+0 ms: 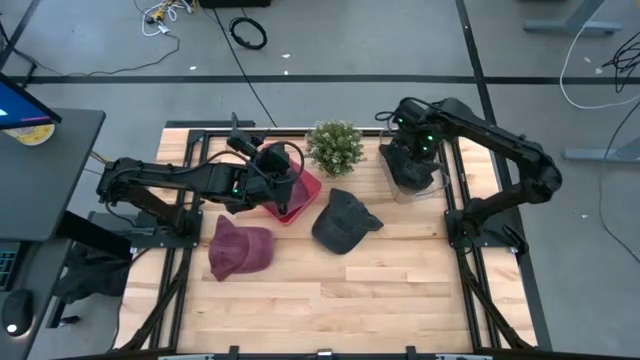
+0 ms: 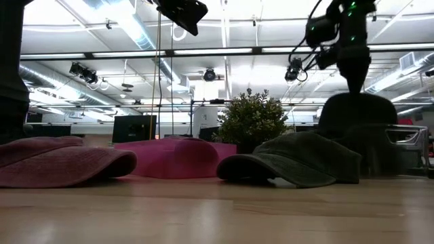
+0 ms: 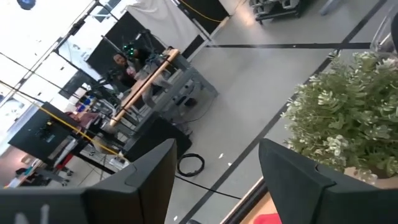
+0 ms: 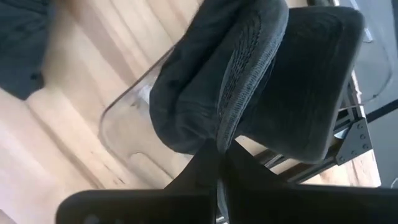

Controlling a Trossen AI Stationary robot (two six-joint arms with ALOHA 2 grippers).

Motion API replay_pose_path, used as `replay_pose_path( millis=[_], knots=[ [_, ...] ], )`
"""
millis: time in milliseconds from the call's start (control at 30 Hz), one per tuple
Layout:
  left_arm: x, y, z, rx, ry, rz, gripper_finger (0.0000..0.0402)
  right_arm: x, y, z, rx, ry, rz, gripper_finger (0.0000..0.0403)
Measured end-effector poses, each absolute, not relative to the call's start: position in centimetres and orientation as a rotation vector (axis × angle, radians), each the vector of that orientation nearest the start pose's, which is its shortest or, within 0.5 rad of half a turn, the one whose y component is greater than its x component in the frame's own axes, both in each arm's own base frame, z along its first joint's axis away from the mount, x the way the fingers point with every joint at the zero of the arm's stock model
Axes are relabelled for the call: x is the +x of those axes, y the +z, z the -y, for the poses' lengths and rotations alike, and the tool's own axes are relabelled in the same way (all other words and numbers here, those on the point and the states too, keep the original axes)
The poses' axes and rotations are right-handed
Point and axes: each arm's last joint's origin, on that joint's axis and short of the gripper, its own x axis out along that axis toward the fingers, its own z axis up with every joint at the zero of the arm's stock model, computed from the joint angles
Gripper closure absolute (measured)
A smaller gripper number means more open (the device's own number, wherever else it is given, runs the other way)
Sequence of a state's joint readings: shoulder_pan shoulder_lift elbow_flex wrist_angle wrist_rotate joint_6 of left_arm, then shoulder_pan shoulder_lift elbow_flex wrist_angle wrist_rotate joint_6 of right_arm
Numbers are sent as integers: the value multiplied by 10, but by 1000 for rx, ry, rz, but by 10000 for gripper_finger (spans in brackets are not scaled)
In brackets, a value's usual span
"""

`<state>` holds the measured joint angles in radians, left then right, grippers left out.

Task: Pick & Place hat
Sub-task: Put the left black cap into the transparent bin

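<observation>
Hats lay all over the wooden surface (image 1: pixel 340 290): a maroon cap (image 1: pixel 240 247) toward the left edge, a dark grey cap (image 1: pixel 345 222) near the middle, with a bright pink bin (image 1: pixel 300 192) just behind them, beside the small potted plant (image 1: pixel 335 147) at the far edge. The left tool (image 1: pixel 285 190) hovered above that pink bin, its two fingers (image 3: pixel 149 180) spread apart with nothing between them. Over by the far right corner, the right tool (image 1: pixel 410 165) was pinching a dark hat (image 4: pixel 249 74) by a fold of its fabric, fingers pressed tight on the cloth. That hat hung over a clear plastic bin (image 4: pixel 134 146) standing near the right edge, well apart from the grey cap.
</observation>
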<state>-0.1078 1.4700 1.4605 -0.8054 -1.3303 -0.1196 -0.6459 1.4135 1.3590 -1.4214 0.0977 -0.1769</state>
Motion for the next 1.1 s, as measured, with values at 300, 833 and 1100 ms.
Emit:
replay_pose_path(
  millis=[300, 833, 1100],
  knots=[
    [292, 369, 3, 461, 1162, -584, 170, 200, 283, 182, 374, -422, -1502, 403],
    [292, 368, 4, 451, 1139, -592, 170, 195, 269, 216, 378, -370, -1415, 396],
    [292, 368, 4, 451, 1139, -592, 170, 191, 270, 226, 436, -433, -1345, 378]
  ],
)
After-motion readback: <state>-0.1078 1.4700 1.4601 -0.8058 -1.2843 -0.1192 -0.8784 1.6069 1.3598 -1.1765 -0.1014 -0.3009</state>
